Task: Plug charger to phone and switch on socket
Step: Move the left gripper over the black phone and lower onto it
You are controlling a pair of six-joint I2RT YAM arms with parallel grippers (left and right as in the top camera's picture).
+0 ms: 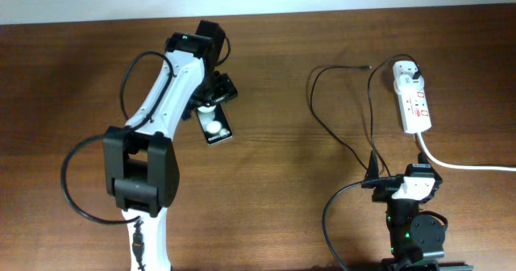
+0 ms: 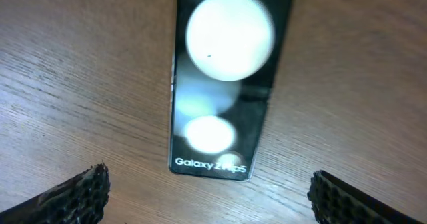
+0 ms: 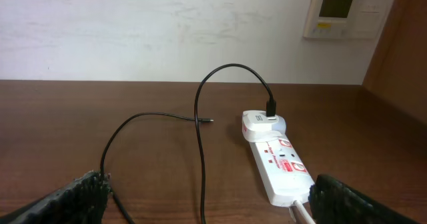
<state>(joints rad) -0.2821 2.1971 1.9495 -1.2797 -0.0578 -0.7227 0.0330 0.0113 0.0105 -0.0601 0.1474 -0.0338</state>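
Phone (image 2: 223,84) unplugged, between left gripper's (image 2: 210,192) spread fingers; charger (image 3: 260,123) tip loose ahead of wide-apart right gripper (image 3: 207,199); socket (image 3: 281,164) switch pending.

The wooden counter (image 1: 274,166) carries the phone (image 1: 214,127) flat at the left. At the far right lies the socket (image 1: 414,102), the charger (image 3: 200,151) looping just left of it

Far end of phone (image 2: 223,84) off-frame.
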